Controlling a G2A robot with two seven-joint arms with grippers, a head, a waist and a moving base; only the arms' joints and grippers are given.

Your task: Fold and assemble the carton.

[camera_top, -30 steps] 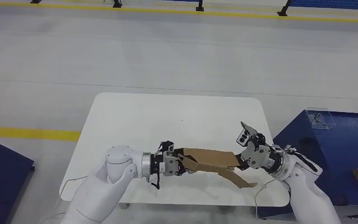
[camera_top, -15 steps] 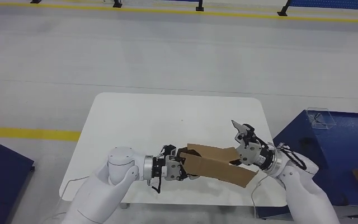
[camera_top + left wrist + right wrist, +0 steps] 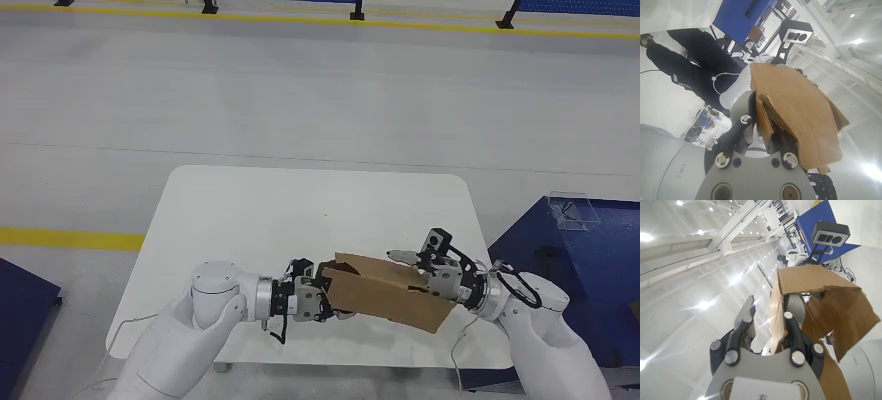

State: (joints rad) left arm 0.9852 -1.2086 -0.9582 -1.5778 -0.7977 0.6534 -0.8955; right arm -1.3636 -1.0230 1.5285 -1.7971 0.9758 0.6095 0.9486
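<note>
- The carton point(image 3: 380, 290) hangs just above the worktop's point(image 3: 300, 210) near edge, slung between both hands and half-opened into a tube.
- Left hand point(image 3: 320, 297) is clamped on the end flaps.
- Right hand point(image 3: 408, 272) stands apart, straddling a side wall.
- It looks like light, bendy board that creases easily. Best gripped close to the fold lines, not by the flap tips.

- Left end effector point(image 3: 763, 117): grey base, black linkages, silver screws.
- Right end effector point(image 3: 770, 306): same build.
- White rounded arms point(image 3: 215, 292); black cable point(image 3: 512, 283) behind right end effector.
</note>
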